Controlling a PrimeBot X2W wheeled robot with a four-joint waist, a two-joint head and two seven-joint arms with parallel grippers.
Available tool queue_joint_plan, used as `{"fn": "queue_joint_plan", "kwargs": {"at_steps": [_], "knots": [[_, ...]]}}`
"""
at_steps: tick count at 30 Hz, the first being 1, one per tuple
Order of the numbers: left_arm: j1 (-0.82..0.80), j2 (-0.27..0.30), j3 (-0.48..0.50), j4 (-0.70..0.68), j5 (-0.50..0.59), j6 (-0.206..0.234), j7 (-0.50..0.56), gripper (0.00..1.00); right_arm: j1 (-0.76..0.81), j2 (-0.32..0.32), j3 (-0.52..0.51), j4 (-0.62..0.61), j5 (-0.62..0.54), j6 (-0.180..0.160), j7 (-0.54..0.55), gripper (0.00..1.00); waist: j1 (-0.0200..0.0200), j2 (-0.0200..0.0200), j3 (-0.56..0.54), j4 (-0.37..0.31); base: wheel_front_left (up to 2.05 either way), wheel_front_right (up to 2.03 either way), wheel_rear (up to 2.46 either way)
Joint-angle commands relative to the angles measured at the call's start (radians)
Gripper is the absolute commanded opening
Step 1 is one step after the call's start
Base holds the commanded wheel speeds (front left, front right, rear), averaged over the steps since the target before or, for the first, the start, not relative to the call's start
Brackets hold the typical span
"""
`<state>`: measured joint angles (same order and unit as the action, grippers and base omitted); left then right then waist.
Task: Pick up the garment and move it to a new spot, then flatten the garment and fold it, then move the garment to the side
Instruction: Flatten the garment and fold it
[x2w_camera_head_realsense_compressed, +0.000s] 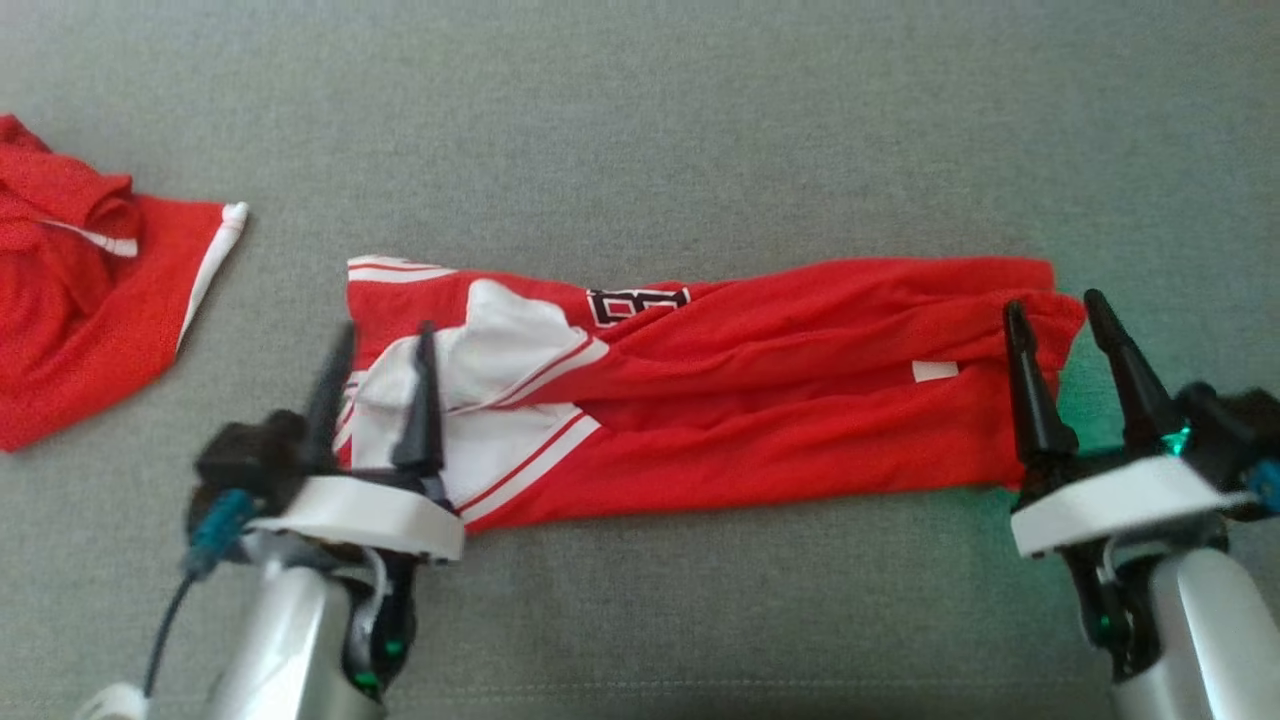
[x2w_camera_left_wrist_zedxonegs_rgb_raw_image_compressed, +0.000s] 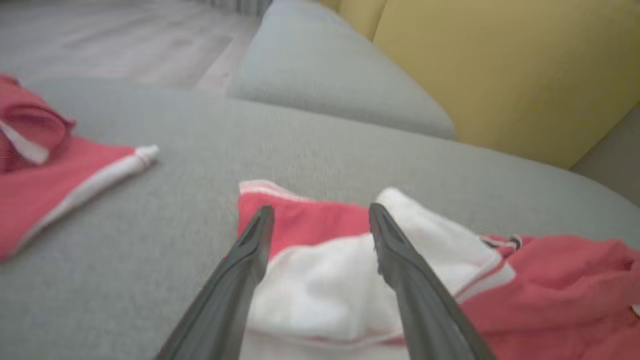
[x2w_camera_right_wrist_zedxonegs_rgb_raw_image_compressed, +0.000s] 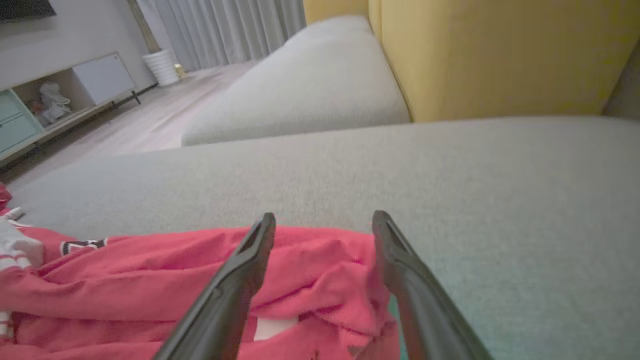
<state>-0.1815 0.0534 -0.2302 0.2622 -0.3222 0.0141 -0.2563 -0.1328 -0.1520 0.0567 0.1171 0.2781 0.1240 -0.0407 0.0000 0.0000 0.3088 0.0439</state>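
The red-and-white sports garment (x2w_camera_head_realsense_compressed: 760, 400) lies stretched in a long, narrow band across the grey sofa cushion (x2w_camera_head_realsense_compressed: 640, 120), its white-panelled, striped end toward the robot's left and its plain red end toward the right. That layout looks deliberate: drawn out lengthwise and doubled over along its length, it reads as flattened and partly folded, with one arm stationed at each end so the cloth can be handled evenly from both sides.

The left gripper (x2w_camera_head_realsense_compressed: 386, 332) stands over the white panel, its two dark fingers spread wide with bare fabric showing between them. It has hold of nothing. The right gripper (x2w_camera_head_realsense_compressed: 1055, 300) stands the same way at the far red end, jaws well apart, one finger over the cloth and the other just past its edge. It too grips nothing. Whether any fingertip actually rests on the fabric is hard to say — both wrist views are soft and taken from a low angle.

A second red garment (x2w_camera_head_realsense_compressed: 80, 320) lies crumpled well apart on the left, probably the "side" pile.
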Motion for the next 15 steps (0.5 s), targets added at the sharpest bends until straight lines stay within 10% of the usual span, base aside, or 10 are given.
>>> {"fn": "queue_joint_plan", "kwargs": {"at_steps": [1, 15], "knots": [[0.013, 0.006, 0.061, -0.08, 0.029, 0.015, -0.005, 1.0, 0.021, 0.005, 0.013, -0.07, -0.04, 0.007, -0.043, 1.0, 0.0, 0.0, -0.018, -0.005, 0.0, 0.0, 0.0], [0.155, 0.04, 0.14, -0.262, 0.175, 0.057, -0.005, 1.0, 0.145, 0.068, 0.001, -0.238, -0.172, 0.007, -0.085, 1.0, 0.0, 0.0, -0.121, -0.026, 0.0, 0.0, 0.0]]}}
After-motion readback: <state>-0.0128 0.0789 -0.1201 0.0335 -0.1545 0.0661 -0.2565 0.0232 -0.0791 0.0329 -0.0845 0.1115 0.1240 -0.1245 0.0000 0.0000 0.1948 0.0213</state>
